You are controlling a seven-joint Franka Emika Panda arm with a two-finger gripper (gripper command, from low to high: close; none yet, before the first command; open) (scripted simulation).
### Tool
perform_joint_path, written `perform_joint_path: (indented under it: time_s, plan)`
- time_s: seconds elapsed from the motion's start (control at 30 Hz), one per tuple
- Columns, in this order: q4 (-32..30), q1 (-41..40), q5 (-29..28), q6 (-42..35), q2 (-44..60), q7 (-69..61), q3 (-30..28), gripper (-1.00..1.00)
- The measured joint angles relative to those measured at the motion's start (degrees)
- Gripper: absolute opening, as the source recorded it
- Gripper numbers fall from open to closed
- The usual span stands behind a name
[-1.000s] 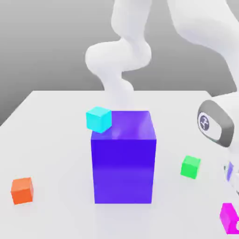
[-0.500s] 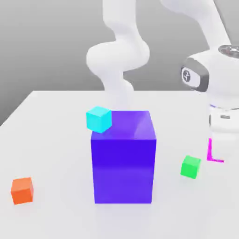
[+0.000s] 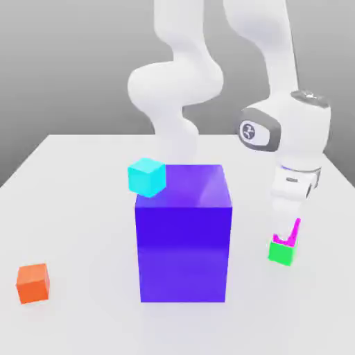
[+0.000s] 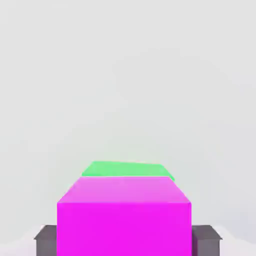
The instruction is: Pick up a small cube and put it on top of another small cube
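The small magenta cube [image 3: 290, 234] hangs between the fingers of my gripper [image 3: 287, 229], directly over the small green cube [image 3: 281, 254] on the table at the exterior view's right. Its lower edge meets the green cube's top; I cannot tell whether it rests there. In the hand view the magenta cube [image 4: 125, 220] sits between two grey fingertips [image 4: 46, 240] that lie against its sides with no gap, so the gripper [image 4: 127, 240] is shut on it. The green cube [image 4: 125, 169] peeks out just beyond it.
A big blue-purple block [image 3: 182, 236] stands mid-table, close to the green cube on the exterior view's left. A cyan cube [image 3: 147, 177] sits at the block's upper left corner. An orange cube [image 3: 32, 282] lies at the front left.
The arm has carried the magenta cube from the table's front right edge up and leftward, then lowered it onto the green cube.
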Motion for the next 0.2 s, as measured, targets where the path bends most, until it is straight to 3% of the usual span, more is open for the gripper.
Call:
perform_joint_path:
  time_s: [0.1,0.2]
  plan:
    - [0.0,0.1,-0.2,0.4,0.4,0.1,-0.1,1.0]
    - [-0.2,1.0,2.5,-4.1,-4.4,-1.7,-0.2,1.0]
